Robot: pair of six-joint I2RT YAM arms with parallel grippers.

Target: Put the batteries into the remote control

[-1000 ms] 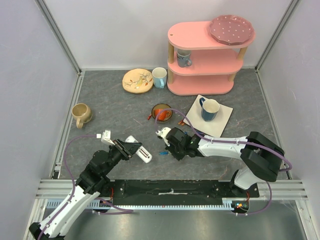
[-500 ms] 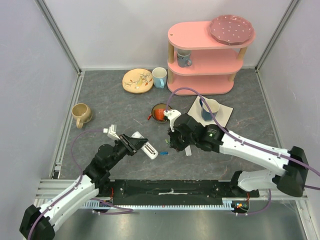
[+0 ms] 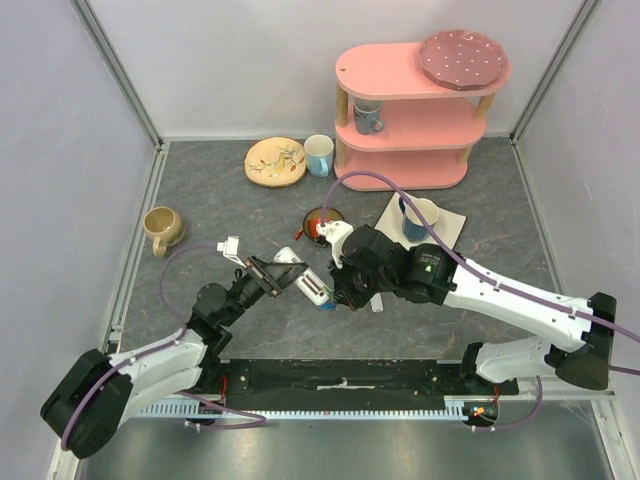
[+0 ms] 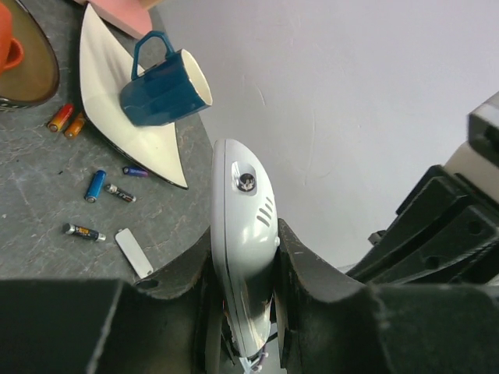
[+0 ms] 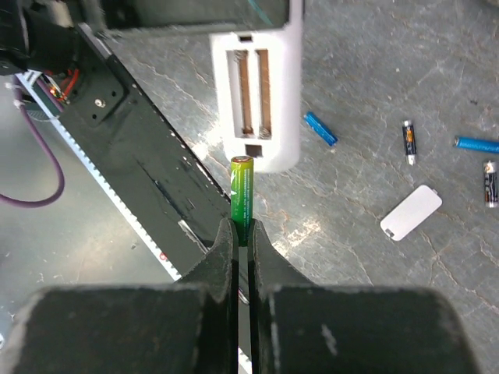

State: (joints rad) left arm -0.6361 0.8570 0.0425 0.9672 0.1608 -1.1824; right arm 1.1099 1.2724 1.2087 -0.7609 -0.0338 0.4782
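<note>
My left gripper (image 3: 281,277) is shut on the white remote control (image 3: 307,286) and holds it above the table, near the middle. In the left wrist view the remote (image 4: 241,204) stands between the fingers. In the right wrist view the remote (image 5: 258,93) shows its open slot with two empty bays. My right gripper (image 5: 242,231) is shut on a green battery (image 5: 241,189), whose tip is just short of the remote's near end. Loose batteries lie on the table: a blue one (image 5: 320,128), a dark one (image 5: 408,139) and another blue one (image 5: 475,144).
The white battery cover (image 5: 411,212) lies on the table by the loose batteries. A blue mug (image 3: 418,218) stands on a white square plate. Behind are a dark bowl (image 3: 322,224), a tan mug (image 3: 162,228), a plate (image 3: 275,161) and a pink shelf (image 3: 410,115).
My left gripper has carried the remote to the right, towards the middle. My right gripper has risen from the table and now holds the green battery at the remote's end.
</note>
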